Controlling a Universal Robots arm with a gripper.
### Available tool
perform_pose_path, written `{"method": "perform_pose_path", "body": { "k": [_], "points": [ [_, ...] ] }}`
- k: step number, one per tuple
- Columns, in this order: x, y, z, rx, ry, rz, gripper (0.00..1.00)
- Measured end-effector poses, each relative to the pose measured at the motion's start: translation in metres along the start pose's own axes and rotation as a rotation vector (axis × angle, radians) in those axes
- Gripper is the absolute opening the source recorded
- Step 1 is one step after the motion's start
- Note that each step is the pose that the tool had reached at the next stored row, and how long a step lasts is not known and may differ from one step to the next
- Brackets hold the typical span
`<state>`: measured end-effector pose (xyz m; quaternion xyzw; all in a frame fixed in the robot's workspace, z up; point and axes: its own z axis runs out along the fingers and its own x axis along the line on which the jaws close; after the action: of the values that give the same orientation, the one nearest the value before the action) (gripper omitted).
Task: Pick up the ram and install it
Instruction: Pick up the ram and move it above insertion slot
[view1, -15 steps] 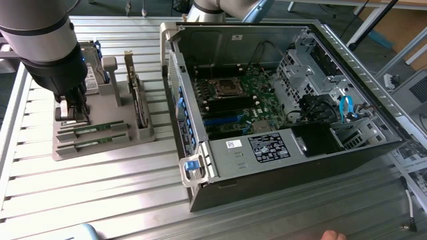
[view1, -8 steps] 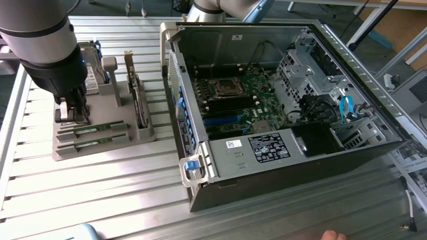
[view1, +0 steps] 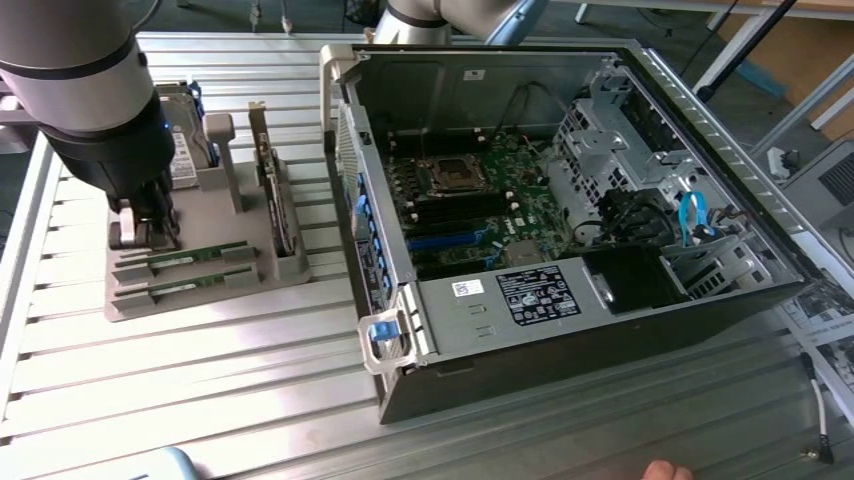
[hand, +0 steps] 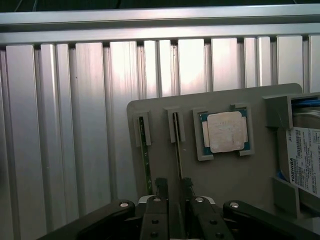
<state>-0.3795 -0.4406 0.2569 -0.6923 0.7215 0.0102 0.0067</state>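
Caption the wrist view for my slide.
Gripper, jaws open, straddles a long green ram stick in a grey holder tray, beside a square silver processor chip.

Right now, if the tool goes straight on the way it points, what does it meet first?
Likely the ram, on edge in its grey holder: the open tool straddles its line. Height above it is unclear.

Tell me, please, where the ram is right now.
The ram stands on edge in the grey holder at the exterior view's left, beside the processor chip, with the open jaws astride it.
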Motion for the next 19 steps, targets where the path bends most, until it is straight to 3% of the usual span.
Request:
{"method": "perform_pose_path", "body": {
  "k": [19],
  "points": [
    [0.011, -0.0005, -0.0003, -0.0001, 0.0000, 0.000, 0.24]
  ]
}}
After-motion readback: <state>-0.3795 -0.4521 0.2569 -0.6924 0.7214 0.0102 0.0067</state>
